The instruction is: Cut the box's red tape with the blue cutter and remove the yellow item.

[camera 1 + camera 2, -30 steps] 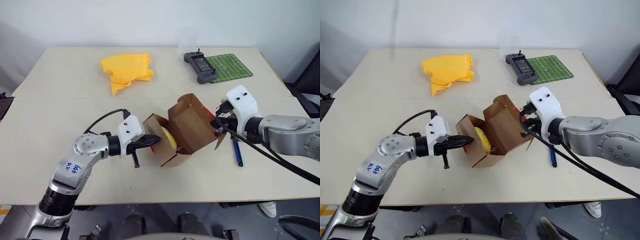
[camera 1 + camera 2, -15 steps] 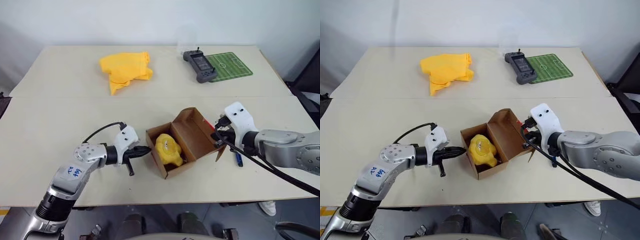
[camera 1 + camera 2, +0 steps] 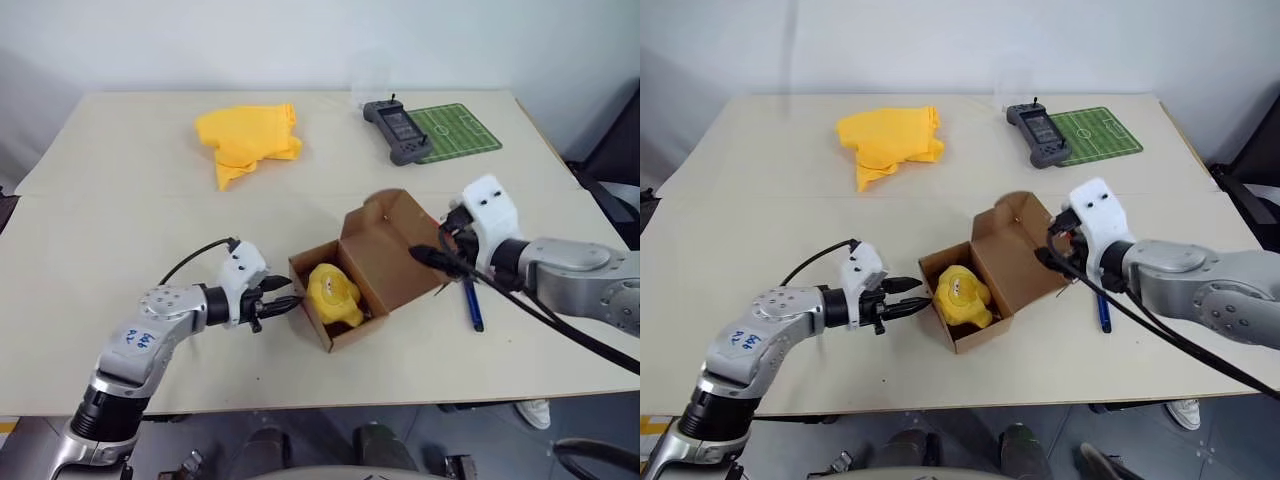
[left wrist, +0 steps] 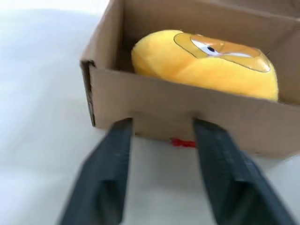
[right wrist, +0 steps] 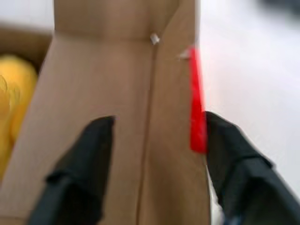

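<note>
Fingers (image 4: 112, 178) spread on both grippers; box (image 3: 345, 290) between them, open, tape cut; yellow item (image 3: 333, 295) inside, unremoved.

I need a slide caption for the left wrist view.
Open jaws face the box wall, with the yellow item inside.

The box (image 3: 365, 262) is plain brown cardboard, with a strip of bright red tape (image 5: 197, 108) on its flap edge. The item (image 3: 333, 296) inside is bright yellow with an orange patch and a white eye marking. The cutter (image 3: 473, 303) is blue. The cloth (image 3: 247, 139) is yellow-orange. The mat (image 3: 455, 130) is green with white pitch lines; the controller (image 3: 398, 131) is dark grey. The bench (image 3: 120, 230) is cream. The fingers (image 4: 112, 178) are black.
</note>
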{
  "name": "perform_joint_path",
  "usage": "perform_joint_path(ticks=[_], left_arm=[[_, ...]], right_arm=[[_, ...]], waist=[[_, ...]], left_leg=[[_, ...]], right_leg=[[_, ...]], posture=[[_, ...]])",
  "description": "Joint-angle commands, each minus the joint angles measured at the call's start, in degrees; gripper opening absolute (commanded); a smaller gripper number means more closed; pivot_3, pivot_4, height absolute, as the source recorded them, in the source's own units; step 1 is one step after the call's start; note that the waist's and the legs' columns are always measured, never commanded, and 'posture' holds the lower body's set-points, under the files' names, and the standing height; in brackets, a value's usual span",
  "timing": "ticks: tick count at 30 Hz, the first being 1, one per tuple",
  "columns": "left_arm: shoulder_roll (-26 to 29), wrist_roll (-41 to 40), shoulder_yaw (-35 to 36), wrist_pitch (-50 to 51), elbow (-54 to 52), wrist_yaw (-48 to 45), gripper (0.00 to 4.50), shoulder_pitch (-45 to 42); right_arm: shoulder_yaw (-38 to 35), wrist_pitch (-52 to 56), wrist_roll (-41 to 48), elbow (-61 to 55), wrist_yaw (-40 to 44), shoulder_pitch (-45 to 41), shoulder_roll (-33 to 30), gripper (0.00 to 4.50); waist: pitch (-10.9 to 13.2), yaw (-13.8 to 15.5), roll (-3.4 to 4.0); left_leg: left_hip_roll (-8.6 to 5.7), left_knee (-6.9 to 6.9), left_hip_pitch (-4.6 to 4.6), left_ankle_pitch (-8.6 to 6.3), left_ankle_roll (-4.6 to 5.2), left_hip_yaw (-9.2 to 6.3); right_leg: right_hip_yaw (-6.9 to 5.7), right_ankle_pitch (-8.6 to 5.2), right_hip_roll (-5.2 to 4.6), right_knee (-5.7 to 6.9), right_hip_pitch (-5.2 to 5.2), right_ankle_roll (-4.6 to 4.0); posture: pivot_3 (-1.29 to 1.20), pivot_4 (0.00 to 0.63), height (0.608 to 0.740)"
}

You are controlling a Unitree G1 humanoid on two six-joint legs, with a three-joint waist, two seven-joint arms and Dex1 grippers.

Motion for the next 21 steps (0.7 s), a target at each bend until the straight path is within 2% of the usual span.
perform_joint_path(ticks=[1, 3, 4, 7, 9, 11, 13, 15, 18, 21], left_arm=[[3.6, -3.3, 5.9, -3.5, -1.1, -5.1, 3.54, 2.4], [6.4, -5.6, 11.4, -5.7, 0.8, -9.0, 4.10, 4.7], [7.9, -6.2, 14.5, -8.1, 2.3, -11.5, 4.38, 6.6], [11.2, -6.8, 21.5, -13.8, 6.7, -16.2, 4.48, 11.2], [12.0, -6.5, 24.2, -17.2, 8.8, -18.0, 4.48, 13.3], [12.8, -6.4, 27.0, -19.5, 10.1, -19.6, 4.48, 15.9], [13.4, -6.3, 28.9, -20.2, 10.6, -20.1, 4.48, 18.4], [13.5, -7.5, 30.4, -19.3, 9.0, -20.3, 4.48, 20.6], [13.5, -11.0, 32.6, -16.0, 4.0, -20.1, 4.48, 23.2], [14.1, -12.7, 32.6, -13.8, 0.6, -19.0, 4.48, 22.8]], right_arm=[[5.9, -10.4, -4.6, 0.9, 9.3, -3.9, 5.6, 4.37], [10.3, -18.3, -8.7, 1.4, 18.6, -6.3, 9.6, 4.50], [12.3, -22.2, -7.9, 1.5, 22.3, -7.2, 10.8, 4.50], [16.5, -32.2, -3.9, 2.6, 29.6, -7.3, 10.6, 4.50], [18.2, -33.6, -2.1, 2.8, 36.5, -6.4, 9.2, 4.50], [19.2, -36.8, -3.9, 4.1, 42.1, -3.2, 6.1, 4.50], [19.1, -41.2, -6.8, 5.9, 44.3, 0.7, 3.2, 4.50], [18.4, -44.3, -7.7, 6.7, 44.6, 3.3, 1.5, 4.50], [19.1, -45.6, -10.0, 6.4, 45.9, 2.2, 3.2, 4.50], [20.6, -43.2, -10.4, 3.6, 46.2, -3.6, 7.8, 4.50]], waist=[[0.0, 0.0, -0.01], [0.1, 0.1, -0.01], [0.1, 0.1, -0.01], [0.2, -0.1, 0.11], [0.3, -0.4, 0.23], [0.3, -0.6, 0.27], [0.3, -0.8, 0.29], [0.3, -1.0, 0.31], [0.3, -0.9, 0.31], [0.3, -0.1, 0.30]], left_leg=[[0.00, -0.04, -0.01, 0.00, 0.00, 0.01], [0.00, -0.11, -0.01, 0.00, -0.01, -0.01], [0.00, -0.17, -0.02, -0.01, -0.01, 0.00], [0.00, -0.34, 0.01, -0.01, -0.02, 0.01], [0.00, -0.43, 0.21, -0.01, -0.02, 0.07], [0.00, -0.65, 0.46, -0.03, 0.01, 0.16], [0.01, -0.80, 0.74, -0.12, 0.18, 0.20], [-0.01, -0.80, 0.73, -0.10, 0.14, 0.26], [-0.01, -0.75, 0.69, 0.00, -0.04, 0.26], [-0.04, -0.64, 0.69, -0.04, -0.06, 0.26]], right_leg=[[-0.01, 0.00, -0.01, -0.01, -0.04, 0.00], [-0.03, 0.00, -0.03, -0.05, -0.05, 0.00], [-0.05, 0.00, -0.04, -0.12, -0.08, -0.01], [-0.16, -0.01, -0.14, -0.26, -0.04, -0.03], [-0.18, 0.00, -0.19, -0.32, 0.13, -0.04], [-0.26, 0.01, -0.52, -0.51, 0.34, -0.07], [-0.84, 0.02, -0.90, -0.43, 0.43, -0.24], [-0.88, 0.01, -0.95, -0.23, 0.25, -0.27], [-1.03, 0.01, -0.99, -0.12, 0.17, -0.27], [-1.25, 0.02, -1.10, -0.07, 0.19, -0.28]], posture=[[0.00, 0.150, 0.740], [0.00, 0.150, 0.740], [0.00, 0.150, 0.740], [0.00, 0.150, 0.740], [0.00, 0.150, 0.740], [0.00, 0.150, 0.740], [0.00, 0.150, 0.740], [0.00, 0.150, 0.740], [0.00, 0.150, 0.740], [0.00, 0.150, 0.740]])
